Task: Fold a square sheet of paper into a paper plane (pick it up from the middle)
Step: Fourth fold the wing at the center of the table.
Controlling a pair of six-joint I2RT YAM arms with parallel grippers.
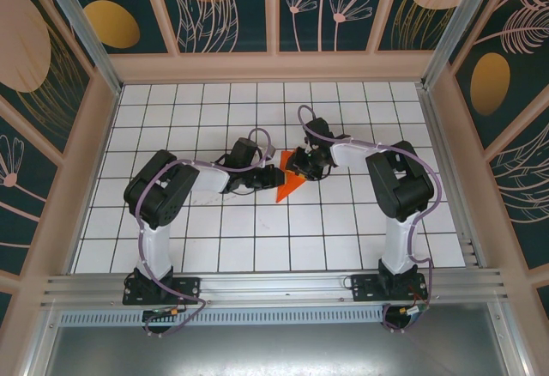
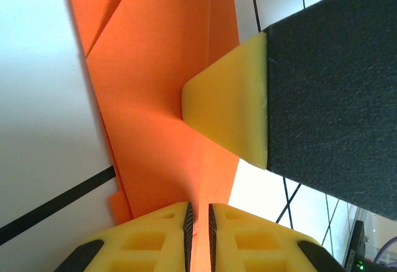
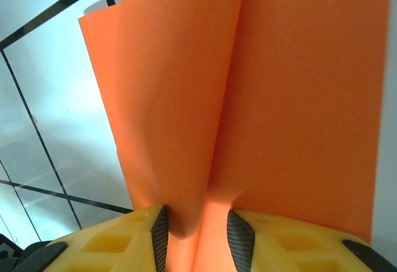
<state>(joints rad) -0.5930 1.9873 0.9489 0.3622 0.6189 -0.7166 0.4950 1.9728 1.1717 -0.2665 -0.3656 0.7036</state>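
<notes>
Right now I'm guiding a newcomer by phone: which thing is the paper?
Find the middle of the white gridded table. There the left gripper and right gripper are at the orange sheet, fingers part open. It tapers to a point toward the near edge, and nothing else on the grid is orange.

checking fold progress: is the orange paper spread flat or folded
Folded: the paper shows overlapping flaps and a lengthwise crease, and from above it tapers to a point.

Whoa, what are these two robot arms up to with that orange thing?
Both are working one piece of orange paper at the middle of the gridded table. The left gripper is part open at it; the right gripper is open over a fold opposite. The paper already tapers to a point.
</notes>
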